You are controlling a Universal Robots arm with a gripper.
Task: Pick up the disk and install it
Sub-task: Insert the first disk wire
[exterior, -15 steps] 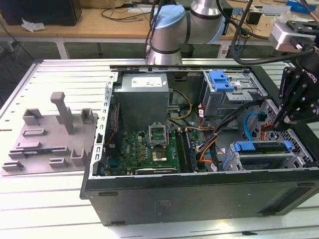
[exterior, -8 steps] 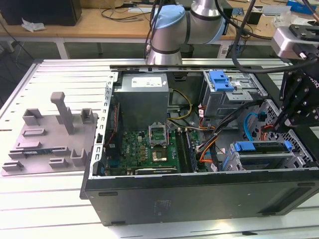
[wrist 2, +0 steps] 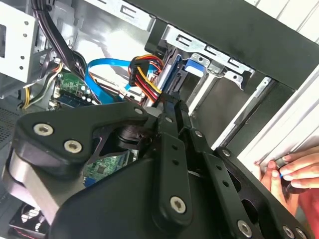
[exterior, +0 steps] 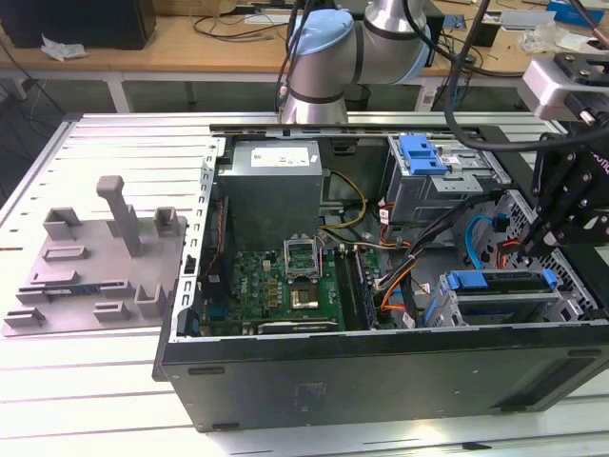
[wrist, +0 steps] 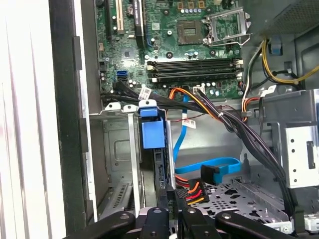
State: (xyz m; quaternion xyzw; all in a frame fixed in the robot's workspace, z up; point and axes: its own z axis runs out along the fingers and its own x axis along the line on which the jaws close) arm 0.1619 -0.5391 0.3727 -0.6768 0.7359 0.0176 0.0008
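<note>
Logged across the exterior view from its left:
- grey plastic fixture plate (exterior: 86,276) with upright posts, well apart from the work
- green motherboard (exterior: 285,286) inside the open black case (exterior: 381,367)
- grey metal drive cage (exterior: 438,176) with blue latch

Found the disk (exterior: 500,283), a flat silver-metal drive in a bright blue plastic carrier frame, standing on edge in the low grey metal bay (exterior: 504,309) toward the exterior view's right. Cannot tell whether fully home. Placed the black linkage gripper (exterior: 535,246) at the disk's end. Judged fingers drawn narrow and pinched on the drive's edge.

Step in hand, by judgement: seating.
- Keep the drive parallel to the bay rails.
- Press along the slot only.
- Steer clear of the red-orange-yellow cable bundle (wrist: 192,189) and the blue flat cable (wrist: 219,164) just beside the fingers.
- Expect binding if tilted.

View notes:
- Exterior view: overall layout and how high the disk stands in the bay.
- First wrist view: edge-on alignment of the disk (wrist: 152,132) with the gripper (wrist: 172,219), cables alongside.
- Second wrist view: a person's hand (wrist 2: 291,169) resting at the case rim near the linkage, holding something small.
</note>
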